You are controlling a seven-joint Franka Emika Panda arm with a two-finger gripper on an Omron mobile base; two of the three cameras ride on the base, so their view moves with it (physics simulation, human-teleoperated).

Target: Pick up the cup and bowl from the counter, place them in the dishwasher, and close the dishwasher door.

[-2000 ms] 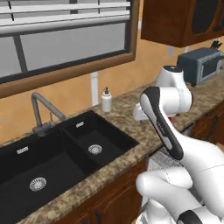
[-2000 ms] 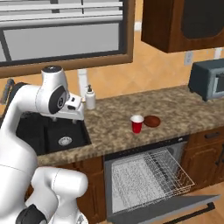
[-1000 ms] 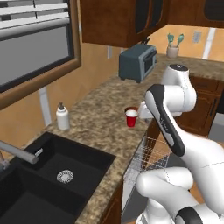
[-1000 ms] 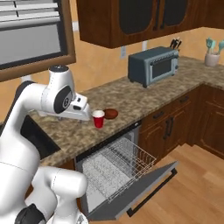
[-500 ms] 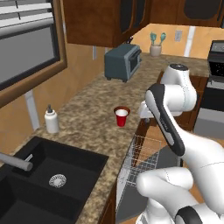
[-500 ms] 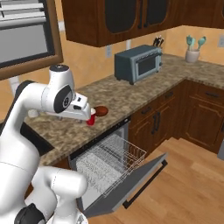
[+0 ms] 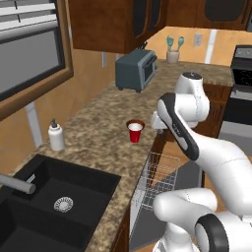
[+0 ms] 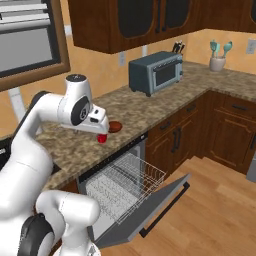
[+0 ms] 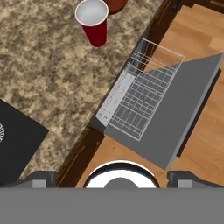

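Red tapered plastic cup (image 9: 93,22) stands upright on the speckled granite counter (image 9: 48,83), the dark bowl (image 9: 114,4) seemingly touching behind it. We judge it light and squashable; grasp mid-wall. Gripper (image 9: 112,179) fingers spread wide.

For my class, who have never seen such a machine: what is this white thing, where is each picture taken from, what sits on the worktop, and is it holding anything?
It is a white robot arm on a driving base in a rendered kitchen. Two cameras ride behind it, left and right; the third looks down from its hand. On the counter stand the cup and, just behind it, the bowl. Below, the dishwasher door hangs open with the wire rack pulled out. The gripper is open and holds nothing.
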